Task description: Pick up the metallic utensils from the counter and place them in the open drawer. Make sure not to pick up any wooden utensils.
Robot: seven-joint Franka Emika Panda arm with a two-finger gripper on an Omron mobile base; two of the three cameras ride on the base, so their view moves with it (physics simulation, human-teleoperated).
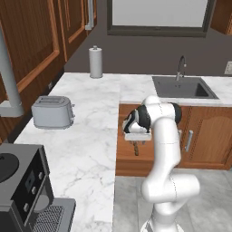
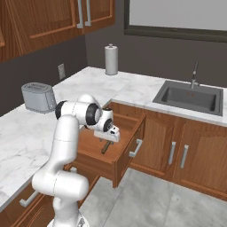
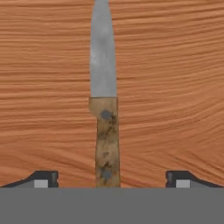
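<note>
Releasing step, I judge: my tool [image 3: 112, 180] hangs with tips spread wide either side of the brown-handled knife [image 3: 105, 105], which lies flat on the drawer [image 2: 126, 122] bottom, ungripped; next I'd lift clear and back away from the drawer.

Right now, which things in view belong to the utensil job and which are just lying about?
Job:
- knife, grey blade, brown handle, lying on the drawer bottom
- drawer, pulled open
- end effector, jaws wide apart either side of the knife handle

Lying about:
- toaster
- paper towel roll
- sink
- coffee machine
</note>
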